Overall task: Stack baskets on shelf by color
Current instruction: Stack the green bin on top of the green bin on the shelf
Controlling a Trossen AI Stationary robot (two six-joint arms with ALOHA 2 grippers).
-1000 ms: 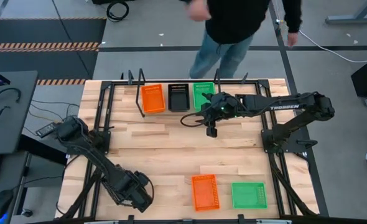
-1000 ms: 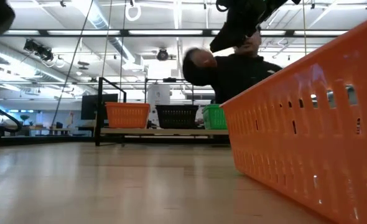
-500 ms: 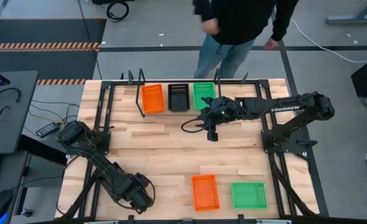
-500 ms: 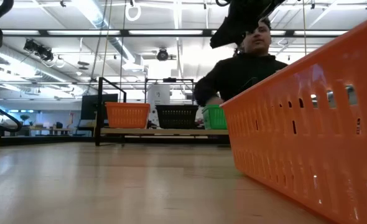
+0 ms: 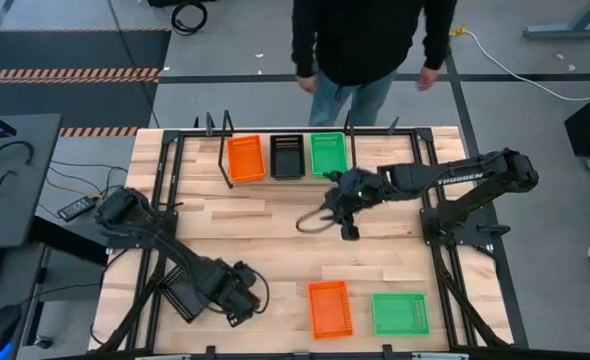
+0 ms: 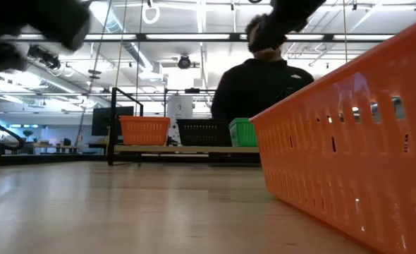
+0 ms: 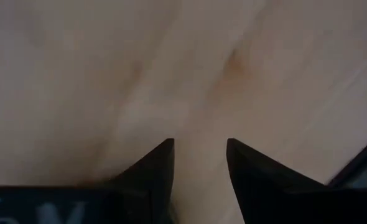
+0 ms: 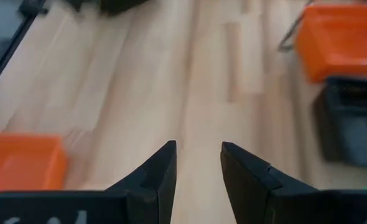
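Low view hid partly behind an orange basket (image 6: 356,169); right gripper (image 5: 350,232) and left gripper (image 5: 243,312) both released, over bare tabletop (image 5: 255,235)

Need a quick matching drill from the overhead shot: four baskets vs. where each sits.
Things:
1. black basket
2. orange basket on the shelf
3. loose orange basket
4. loose green basket

Places:
A. near table edge, nearest the right corner
B. shelf, middle slot
C. near table edge, left of a green one
D. shelf, leftmost slot

Pairs: 1-B, 2-D, 3-C, 4-A
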